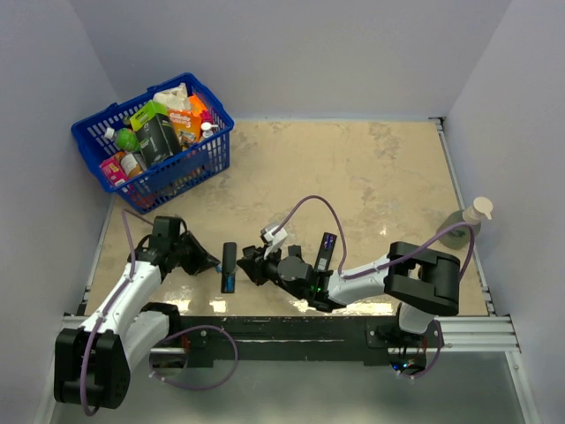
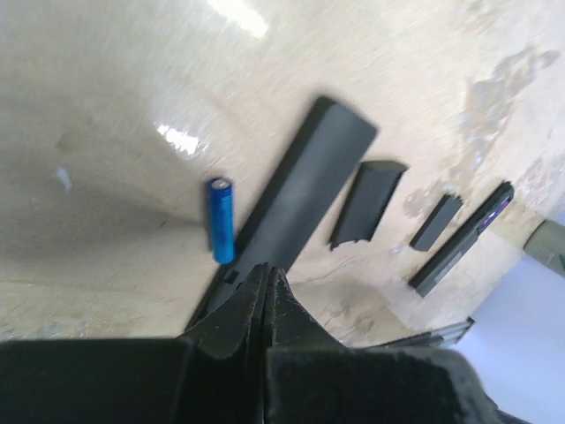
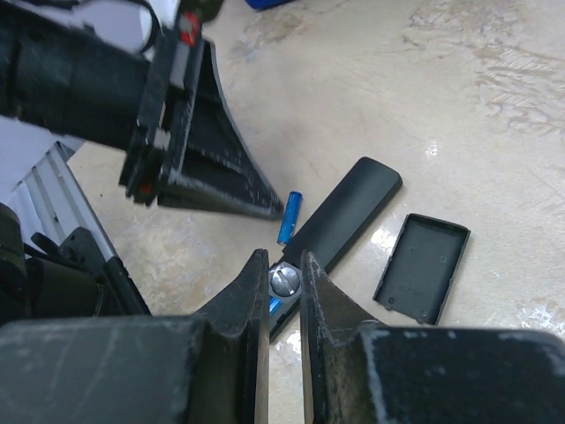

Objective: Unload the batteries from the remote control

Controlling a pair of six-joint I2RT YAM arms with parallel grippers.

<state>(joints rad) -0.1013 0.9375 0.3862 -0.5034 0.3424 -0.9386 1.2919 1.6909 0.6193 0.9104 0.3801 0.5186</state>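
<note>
- Right wrist view puts the remote point(image 3: 344, 212) at the centre of the frame. Its cover point(image 3: 422, 265) is already off and lies flat on the table point(image 3: 459, 106) just to the right of it.
- One loose battery point(image 3: 289, 216) is out and lies on the table close beside the remote's left edge.
- A second battery point(image 3: 282, 281) sits at the remote's lower end, its metal tip facing the camera with a sliver of blue below it.
- My guess is that this remote is about half unloaded. The fingers hide whether any more cells are inside it.
- Right of centre in the top view lies another remote point(image 1: 327, 252), and the left wrist view shows a smaller cover point(image 2: 435, 223) near it. I cannot tell whether it is loaded.
- The right gripper point(image 3: 282, 269) has its jaws drawn nearly together, and the second battery's metal tip fills the narrow gap, so it appears to be pinching that tip.
- The left gripper point(image 2: 267, 281) has its jaws pressed together and holds nothing. Its tip points at the remote's lower end, but I cannot tell whether it touches.
</note>
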